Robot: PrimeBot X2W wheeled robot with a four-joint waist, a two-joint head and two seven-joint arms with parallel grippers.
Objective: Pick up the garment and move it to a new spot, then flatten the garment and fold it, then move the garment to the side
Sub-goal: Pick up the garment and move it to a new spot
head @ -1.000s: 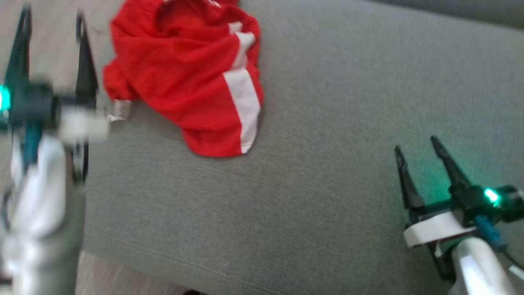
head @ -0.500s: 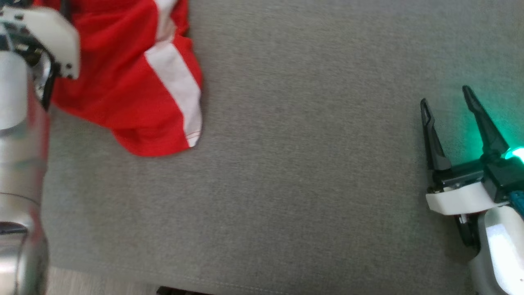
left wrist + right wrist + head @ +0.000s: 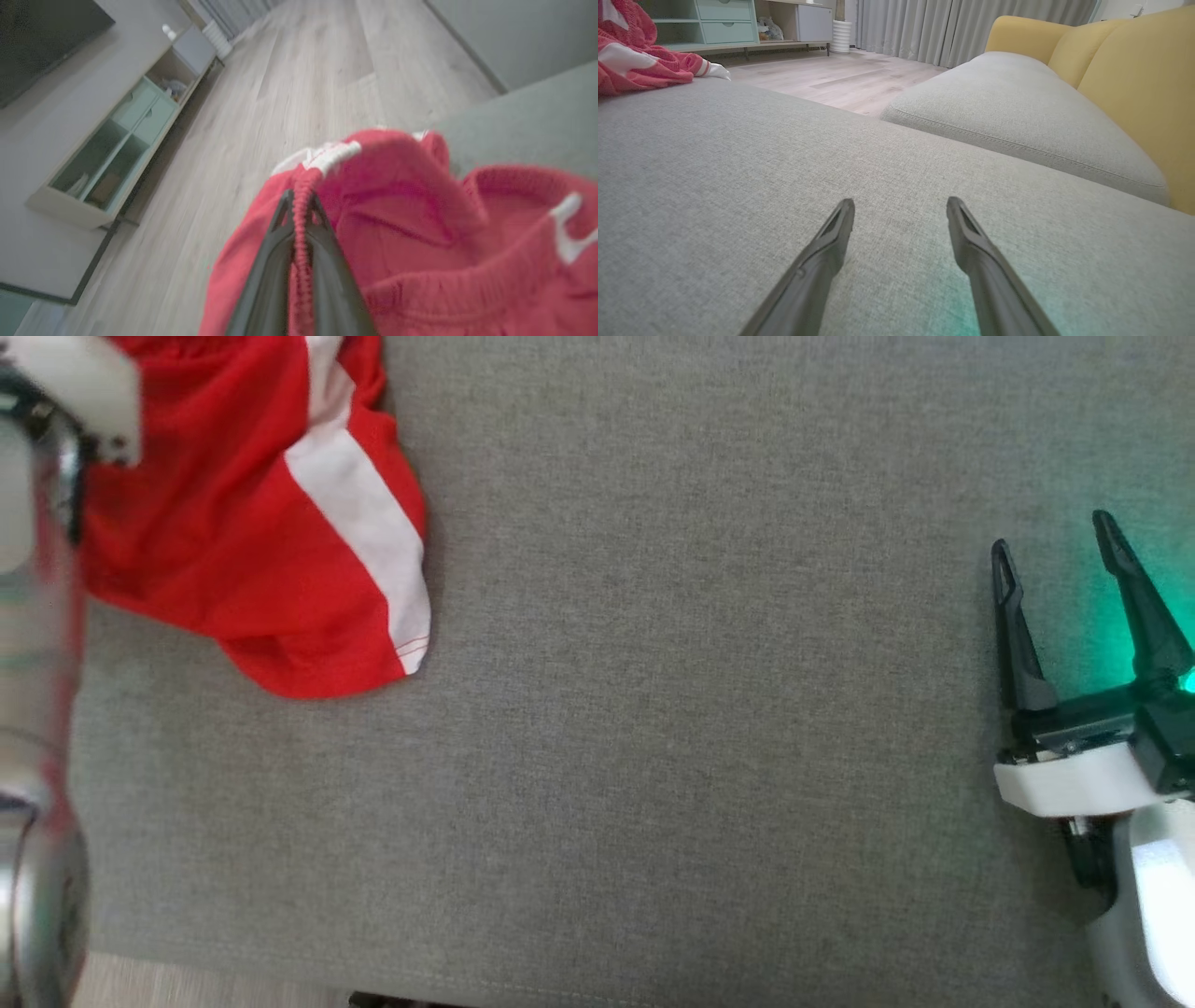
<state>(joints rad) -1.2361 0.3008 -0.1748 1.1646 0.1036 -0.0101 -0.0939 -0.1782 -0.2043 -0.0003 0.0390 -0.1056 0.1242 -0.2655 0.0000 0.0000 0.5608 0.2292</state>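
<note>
Grey cushion point(image 3: 700, 709) open; garment point(image 3: 243, 541) at its edge.

Red garment point(image 3: 233, 551), 1 white stripe point(image 3: 359, 523) (red waistband point(image 3: 467, 280)); grey cushion point(image 3: 700, 709), yellow backrest point(image 3: 1134, 93).

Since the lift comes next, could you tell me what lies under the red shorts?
The red shorts lie on the grey sofa cushion, which shows along their near edge. Whatever sits beneath the bunched cloth is covered. The left gripper is shut on their waistband.
</note>
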